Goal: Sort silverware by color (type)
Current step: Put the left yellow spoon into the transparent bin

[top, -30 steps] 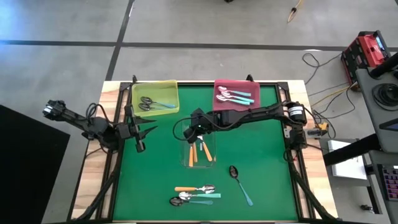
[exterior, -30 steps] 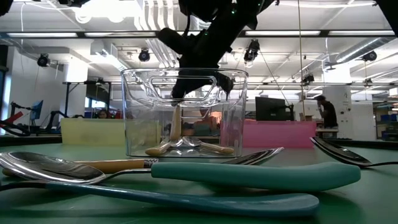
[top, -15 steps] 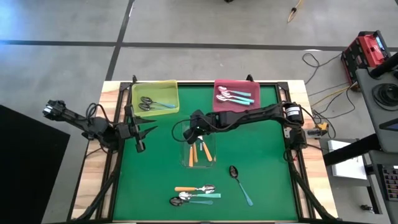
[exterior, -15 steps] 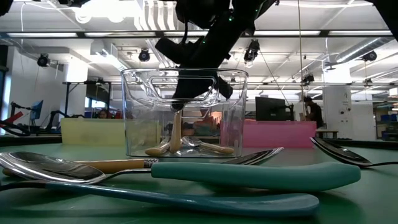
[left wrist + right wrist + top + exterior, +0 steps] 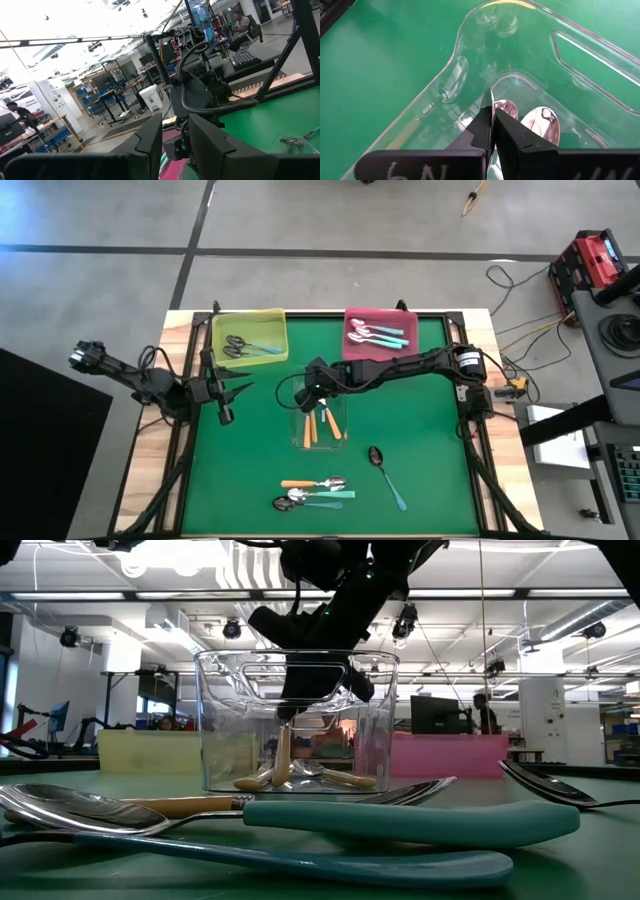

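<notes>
My right gripper (image 5: pixel 314 387) (image 5: pixel 491 117) stands over the far end of the clear tray (image 5: pixel 320 420) (image 5: pixel 295 720), shut on an orange-handled spoon (image 5: pixel 283 755). More orange-handled spoons (image 5: pixel 322 423) lie on the tray's floor, their silver bowls (image 5: pixel 540 125) below the fingers. Several loose spoons (image 5: pixel 315 491) lie near the table's near edge, and a dark-bowled teal one (image 5: pixel 385 473) lies to their right. My left gripper (image 5: pixel 238 391) (image 5: pixel 175 145) waits open at the table's left side. My right gripper pinches the spoon between its two fingers from above, pointing down. A thin silver edge (image 5: pixel 488 102) of the spoon shows between the fingertips. The orange handle (image 5: pixel 283 750) hangs nearly upright below the fingers inside the clear tray, its lower end (image 5: pixel 279 780) near the tray's floor.
The yellow tray (image 5: pixel 250 335) at the far left holds dark spoons with teal handles. The pink tray (image 5: pixel 380 330) at the far edge holds silver spoons with teal handles. Bare green mat (image 5: pixel 430 440) lies right of the clear tray. People move in the room beyond.
My right gripper has shifted slightly above the clear tray and stays shut on the spoon, whose handle still hangs inside the tray.
</notes>
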